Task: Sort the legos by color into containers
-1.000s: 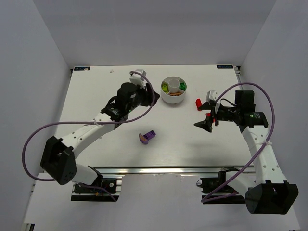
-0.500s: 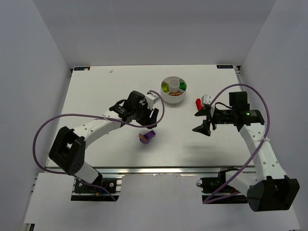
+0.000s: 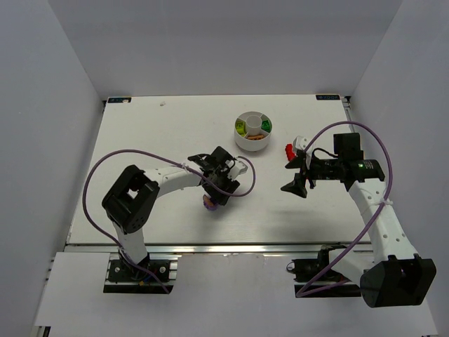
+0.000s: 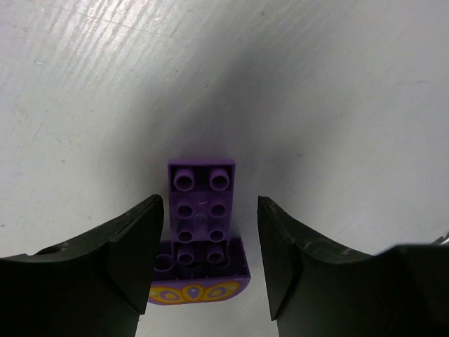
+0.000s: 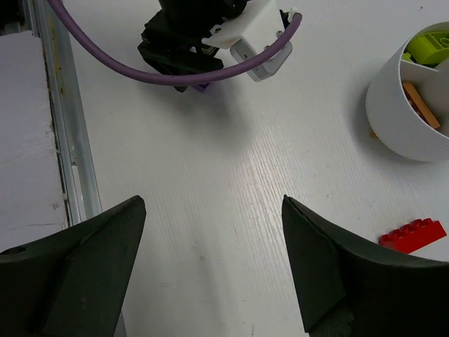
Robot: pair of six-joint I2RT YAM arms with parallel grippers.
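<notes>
One purple brick [image 4: 202, 203] flat on the white bench [image 3: 154, 133], studs up, well off from the round white dish [image 3: 252, 145] on its near-left side. Joined at the brick's near end, a second purple piece [image 4: 200, 289] with a curved edge and a yellow pattern. Left fingers [image 4: 137, 253] spread apart and low over the bench, one on either side of the purple brick and just beside it; impossible to tell whether either is touching it. One red brick [image 3: 289, 150] flat on the bench just right of the dish, apart from its wall. Right fingers [image 5: 77, 274] spread wide, gripping nothing, hanging over bare bench on the dish's near-right side, near the red brick but clear of it. Seen from the right wrist, the left arm's white wrist block [image 5: 261, 36] and a loop of purple cable [image 5: 175, 74], nearer to the dish than the fingers. Inside the dish, wedge sections around a round centre well [image 3: 254, 126]: yellow-green bricks [image 3: 240, 127] in the wedge left of the well, a dark green brick [image 3: 266, 126] in the wedge right of it, orange bricks [image 3: 257, 137] in the near wedge.
</notes>
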